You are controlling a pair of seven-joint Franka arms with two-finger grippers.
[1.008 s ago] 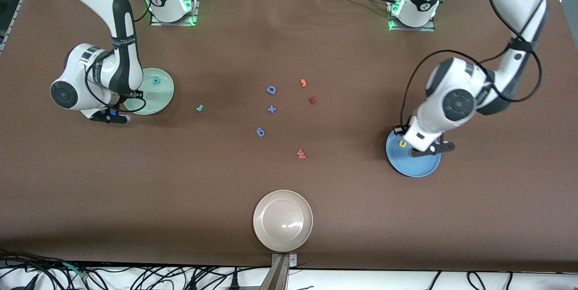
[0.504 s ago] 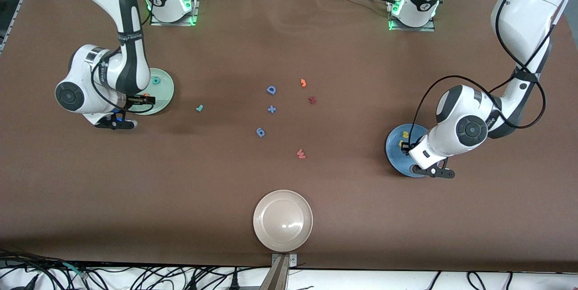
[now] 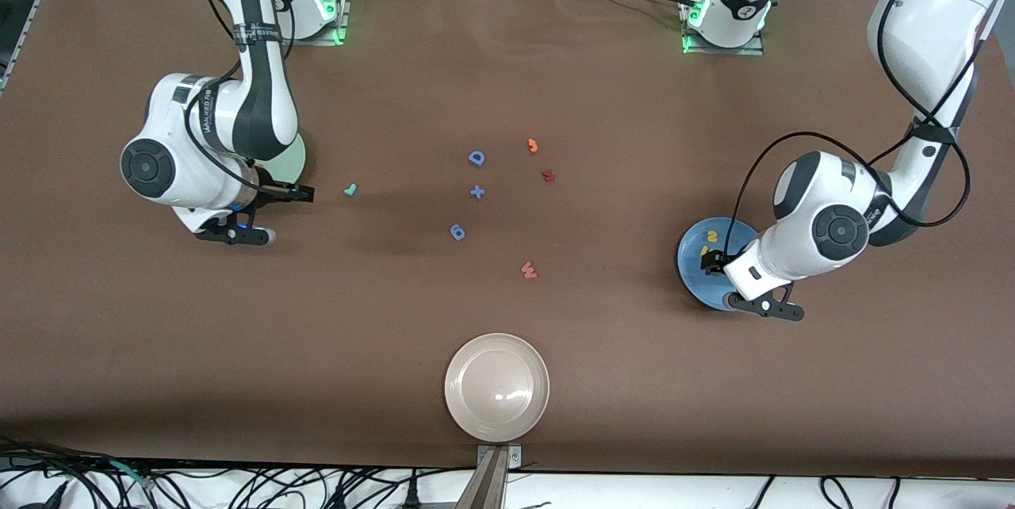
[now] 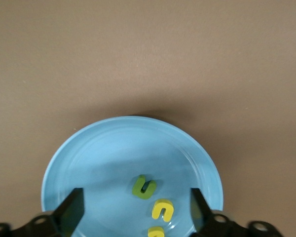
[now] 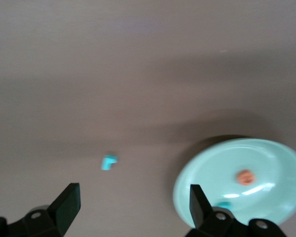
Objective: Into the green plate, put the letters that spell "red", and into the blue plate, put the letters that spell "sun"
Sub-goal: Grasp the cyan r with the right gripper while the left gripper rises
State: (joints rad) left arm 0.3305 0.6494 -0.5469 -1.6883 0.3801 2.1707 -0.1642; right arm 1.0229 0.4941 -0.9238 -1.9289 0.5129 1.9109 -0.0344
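Now both fingers released: right gripper (image 3: pixel 297 193) off green plate (image 3: pixel 295 158), left gripper (image 3: pixel 711 262) over blue plate (image 3: pixel 691 259).

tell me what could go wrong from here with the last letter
1. The teal r lies alone on the brown table, tiny and flat; the open right end effector could pinch beside it or nudge it away.
2. Blue D, plus and 6 lie toward the table's middle; a blue piece might be mistaken for it.
3. The right arm covers most of the green plate, so a drop could land on its rim.
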